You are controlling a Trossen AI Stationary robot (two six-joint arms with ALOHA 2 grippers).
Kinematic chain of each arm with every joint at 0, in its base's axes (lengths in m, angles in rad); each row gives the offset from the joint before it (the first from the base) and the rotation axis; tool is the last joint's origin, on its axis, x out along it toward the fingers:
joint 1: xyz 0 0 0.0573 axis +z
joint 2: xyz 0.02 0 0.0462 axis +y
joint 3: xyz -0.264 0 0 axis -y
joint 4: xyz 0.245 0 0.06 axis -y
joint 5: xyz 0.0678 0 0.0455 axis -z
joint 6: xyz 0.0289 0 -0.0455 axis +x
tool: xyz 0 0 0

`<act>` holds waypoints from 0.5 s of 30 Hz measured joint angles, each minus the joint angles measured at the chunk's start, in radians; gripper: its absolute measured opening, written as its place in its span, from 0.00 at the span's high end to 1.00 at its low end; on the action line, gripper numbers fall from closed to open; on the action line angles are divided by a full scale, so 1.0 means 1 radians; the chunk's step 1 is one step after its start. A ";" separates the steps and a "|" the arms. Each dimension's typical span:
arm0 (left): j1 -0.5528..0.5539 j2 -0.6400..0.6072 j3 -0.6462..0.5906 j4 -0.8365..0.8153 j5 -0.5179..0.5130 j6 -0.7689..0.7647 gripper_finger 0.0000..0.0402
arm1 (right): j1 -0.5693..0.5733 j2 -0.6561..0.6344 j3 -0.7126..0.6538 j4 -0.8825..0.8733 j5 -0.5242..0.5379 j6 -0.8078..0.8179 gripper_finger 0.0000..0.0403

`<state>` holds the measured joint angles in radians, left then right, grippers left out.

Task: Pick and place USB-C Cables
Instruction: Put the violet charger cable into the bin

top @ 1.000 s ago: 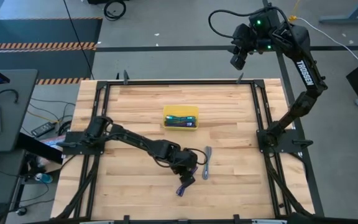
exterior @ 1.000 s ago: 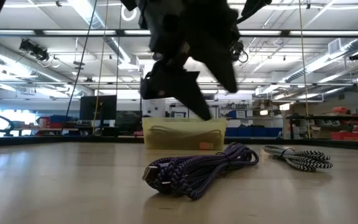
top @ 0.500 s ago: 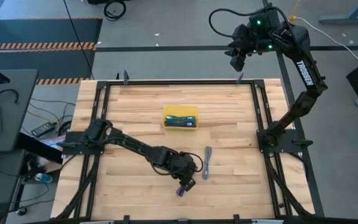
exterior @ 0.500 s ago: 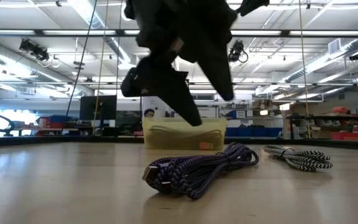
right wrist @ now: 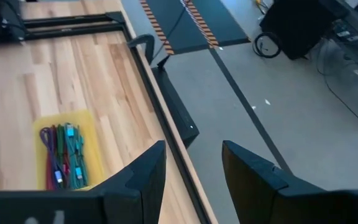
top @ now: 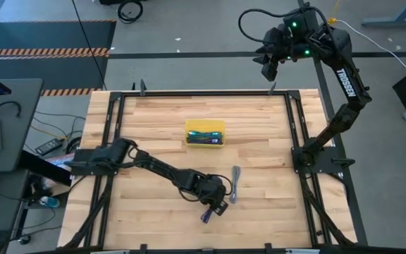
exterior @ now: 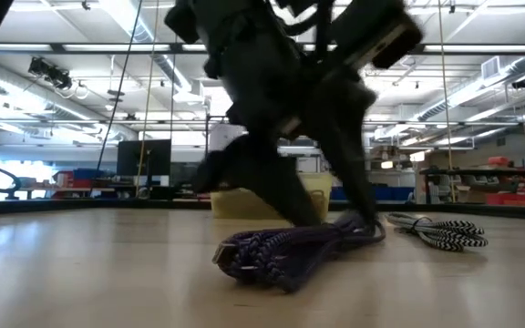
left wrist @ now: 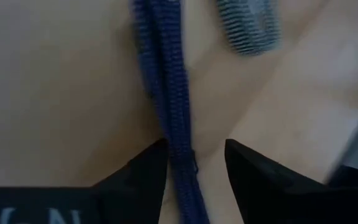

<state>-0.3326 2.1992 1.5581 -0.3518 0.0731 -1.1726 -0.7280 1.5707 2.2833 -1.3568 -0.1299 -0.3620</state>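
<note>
Left gripper point(top: 216, 204) is down at the table near the front edge, its two dark fingers point(left wrist: 143, 180) spread apart and straddling the purple cable point(left wrist: 169, 118), one finger on either side of the braided bundle; the wrist view shows the braid against the left finger but a gap between it and the right one, so nothing is clamped yet; in the low view the fingers reach the tabletop at the far end of the bundle, whose plug end points toward that camera. The step in hand looks like the grasp itself, and doing it well seems a matter of three things: keep the fingertips down at the wood so that all the folded strands fall between them and none slips under a tip; close squarely across the bundle (not along it), so the loops are pinched together; lift straight up before travelling, since the grey cable point(top: 235, 185) lies just beside the purple one and a sideways drag could hook it. The yellow tray point(top: 205, 125) sits well apart toward the middle of the wooden table point(top: 154, 120), already holding several coloured cables point(right wrist: 61, 155), so the carry is a clear run over bare wood. Right gripper point(top: 270, 60) waits high beyond the far edge of the table, fingers apart, holding nothing.
</note>
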 joint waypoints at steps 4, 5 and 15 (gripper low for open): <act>-0.003 0.016 0.003 0.033 0.004 -0.026 0.60 | 0.000 0.000 0.000 0.011 -0.026 0.000 0.60; -0.003 0.016 0.003 0.023 -0.001 -0.041 0.60 | 0.000 0.000 0.000 0.014 -0.029 0.000 0.60; 0.000 0.018 0.003 -0.024 -0.032 -0.019 0.95 | 0.000 0.000 0.000 0.018 -0.029 0.003 0.60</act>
<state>-0.3328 2.2169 1.5615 -0.3758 0.0410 -1.1919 -0.7280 1.5707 2.2833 -1.3392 -0.1589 -0.3588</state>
